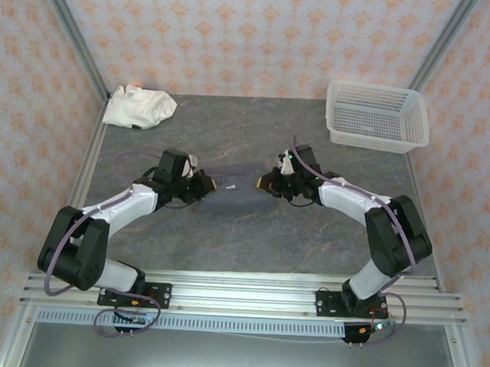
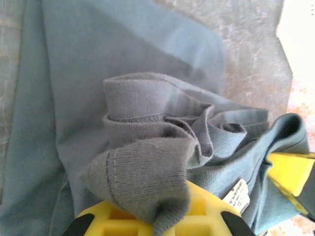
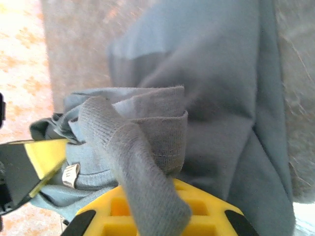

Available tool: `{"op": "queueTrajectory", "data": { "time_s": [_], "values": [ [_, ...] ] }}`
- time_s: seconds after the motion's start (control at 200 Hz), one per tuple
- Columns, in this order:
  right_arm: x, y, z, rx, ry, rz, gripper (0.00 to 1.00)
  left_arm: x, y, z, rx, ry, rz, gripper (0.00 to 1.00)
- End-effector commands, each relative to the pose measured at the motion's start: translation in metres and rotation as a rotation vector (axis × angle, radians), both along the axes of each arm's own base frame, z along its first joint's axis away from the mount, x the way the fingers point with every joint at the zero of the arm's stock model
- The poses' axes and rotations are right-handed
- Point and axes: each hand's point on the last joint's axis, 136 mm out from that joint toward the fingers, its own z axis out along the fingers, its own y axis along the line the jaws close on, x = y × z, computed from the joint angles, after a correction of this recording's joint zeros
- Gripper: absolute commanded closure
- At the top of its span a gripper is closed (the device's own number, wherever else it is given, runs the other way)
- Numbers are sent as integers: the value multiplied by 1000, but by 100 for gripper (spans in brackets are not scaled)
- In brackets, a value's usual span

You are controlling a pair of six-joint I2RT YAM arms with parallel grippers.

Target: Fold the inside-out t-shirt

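The left gripper [image 1: 205, 184] and right gripper [image 1: 266, 183] face each other over mid-table, each clamped on a bunched, ribbed edge of the inside-out t-shirt [image 1: 235, 191]. The shirt stretches between them, its long axis left to right, equally near both arms. Its loose body seems to drape onto the table [image 1: 225, 248] beneath.

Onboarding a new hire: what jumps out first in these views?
The dark grey t-shirt spans mid-table between the left gripper and the right gripper, both shut on bunched fabric. Next come the crumpled white garment at the far-left corner and the white mesh basket at the far right.
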Motion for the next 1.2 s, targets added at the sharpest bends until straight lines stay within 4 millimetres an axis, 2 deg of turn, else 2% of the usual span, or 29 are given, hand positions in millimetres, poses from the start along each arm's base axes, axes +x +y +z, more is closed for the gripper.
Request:
{"op": "queueTrajectory", "data": {
  "time_s": [0.0,0.08,0.225,0.33,0.415,0.56,0.635,0.665,0.781,0.856,0.956,1.036,1.111,1.196],
  "values": [
    [37,-11,22,-29,-106,-101,100,12,20,0,119,-35,37,100],
    [54,-8,24,-52,-124,-113,100,29,20,7,143,-96,35,100],
    [83,4,16,-76,-155,-102,100,57,36,4,255,-196,91,100],
    [96,10,-5,-98,-120,-84,100,70,43,-4,300,-210,126,100],
    [101,9,-26,-132,-91,-78,100,76,37,-16,301,-191,98,100],
    [107,-15,-56,-205,-48,-174,100,81,36,-42,318,-145,86,87],
    [103,-22,-64,-216,-30,-187,100,83,36,-46,323,-135,82,79],
    [101,-22,-65,-213,-27,-178,97,83,35,-45,322,-138,79,75],
    [96,-19,-57,-203,-22,-150,79,81,38,-31,342,-159,71,58],
    [93,-33,-43,-286,-30,-160,69,78,47,-6,368,-195,80,47],
    [87,-62,-12,-404,-83,-232,56,66,68,34,423,-246,107,46],
    [76,-73,12,-405,-141,-275,55,50,71,61,412,-287,101,46],
    [64,-59,26,-366,-204,-270,56,35,51,75,340,-318,58,50],
    [53,-23,23,-292,-198,-209,62,22,18,66,258,-295,7,64]
  ]
}}
